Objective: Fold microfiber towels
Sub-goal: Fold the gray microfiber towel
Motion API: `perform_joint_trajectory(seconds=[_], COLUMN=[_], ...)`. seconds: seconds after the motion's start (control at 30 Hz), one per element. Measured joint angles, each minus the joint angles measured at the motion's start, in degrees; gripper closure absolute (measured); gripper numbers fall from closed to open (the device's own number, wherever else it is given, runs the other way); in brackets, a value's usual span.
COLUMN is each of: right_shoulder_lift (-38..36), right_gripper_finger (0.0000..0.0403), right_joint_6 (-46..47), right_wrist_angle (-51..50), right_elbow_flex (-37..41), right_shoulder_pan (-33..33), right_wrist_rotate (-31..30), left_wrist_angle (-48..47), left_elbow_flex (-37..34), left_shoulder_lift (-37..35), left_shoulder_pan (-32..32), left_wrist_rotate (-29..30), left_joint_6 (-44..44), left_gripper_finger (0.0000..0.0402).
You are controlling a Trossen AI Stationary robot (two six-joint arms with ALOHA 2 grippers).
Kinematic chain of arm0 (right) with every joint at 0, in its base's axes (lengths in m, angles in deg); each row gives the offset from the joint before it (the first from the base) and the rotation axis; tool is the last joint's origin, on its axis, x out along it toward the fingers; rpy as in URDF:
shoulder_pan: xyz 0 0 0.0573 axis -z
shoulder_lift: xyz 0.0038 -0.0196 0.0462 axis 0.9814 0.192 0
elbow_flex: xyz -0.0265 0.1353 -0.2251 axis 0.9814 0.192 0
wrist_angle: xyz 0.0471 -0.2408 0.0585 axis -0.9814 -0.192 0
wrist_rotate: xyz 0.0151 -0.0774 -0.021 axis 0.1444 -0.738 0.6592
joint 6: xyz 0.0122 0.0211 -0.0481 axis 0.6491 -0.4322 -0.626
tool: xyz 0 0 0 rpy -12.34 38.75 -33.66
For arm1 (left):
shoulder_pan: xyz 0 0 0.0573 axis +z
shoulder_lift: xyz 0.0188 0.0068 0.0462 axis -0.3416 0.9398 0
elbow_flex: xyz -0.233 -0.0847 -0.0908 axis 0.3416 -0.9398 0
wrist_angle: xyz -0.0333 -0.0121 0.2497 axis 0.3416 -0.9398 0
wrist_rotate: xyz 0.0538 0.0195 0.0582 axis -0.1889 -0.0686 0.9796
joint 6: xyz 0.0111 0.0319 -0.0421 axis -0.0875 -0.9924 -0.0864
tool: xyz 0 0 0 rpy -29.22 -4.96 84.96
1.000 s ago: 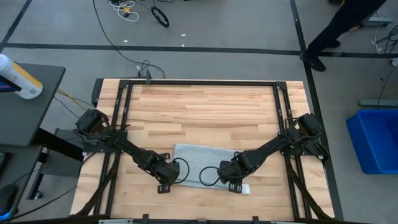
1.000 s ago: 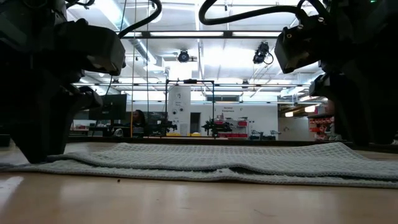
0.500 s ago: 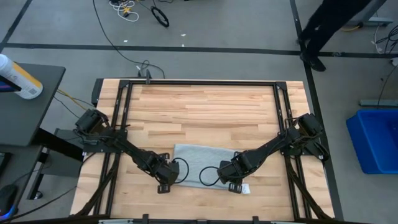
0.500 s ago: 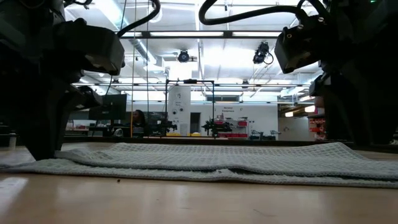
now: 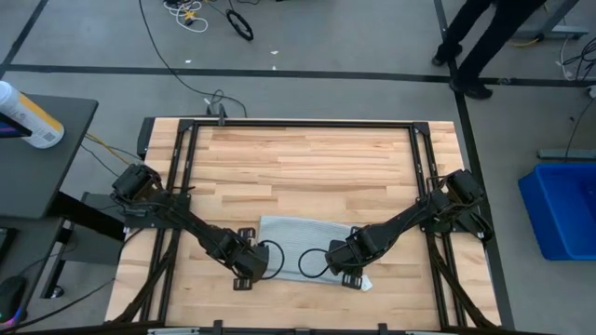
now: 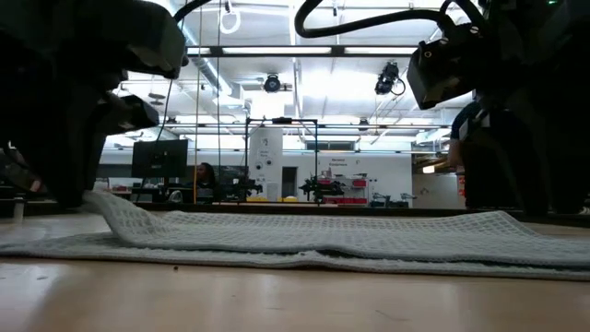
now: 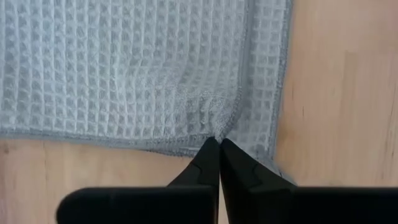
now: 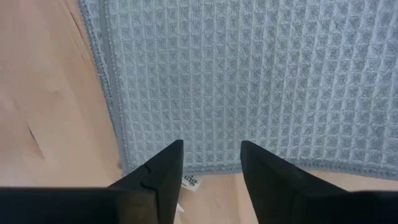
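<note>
Towel [image 5: 300, 247] grey-blue, waffle-textured (corner pinched in left claw [image 7: 219, 144]); right claw [image 8: 211, 155] spread.

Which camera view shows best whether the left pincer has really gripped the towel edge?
The left wrist view: the left pincer is shut on the hem of the towel, puckering it. The low view shows that corner lifted off the table; the high view shows only the arm covering it; the right wrist view shows the other corner.

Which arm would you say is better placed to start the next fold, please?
Left: its hand is shut on the towel corner, lifting it. The right hand is open above the other end.
</note>
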Motion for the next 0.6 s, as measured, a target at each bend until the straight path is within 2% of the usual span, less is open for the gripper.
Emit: perform_joint_trajectory(seconds=[0.27, 0.47, 0.6], right_shoulder_lift=[0.0, 0.0, 0.0], right_gripper_finger=[0.0264, 0.0237, 0.0225], right_joint_6=[0.0, 0.0, 0.0], right_wrist_angle=[0.0, 0.0, 0.0], right_elbow_flex=[0.0, 0.0, 0.0], right_shoulder_pan=[0.0, 0.0, 0.0], right_wrist_rotate=[0.1, 0.2, 0.2], left_wrist_angle=[-0.6, -0.9, -4.5], left_elbow_flex=[0.1, 0.1, 1.9], left_shoulder_lift=[0.0, 0.0, 0.0], left_shoulder_pan=[-0.1, -0.1, -0.1], left_wrist_rotate=[-0.4, -2.5, -3.9], left_joint_6=[1.8, 2.1, 1.7], left_gripper_finger=[0.0400, 0.0400, 0.0400])
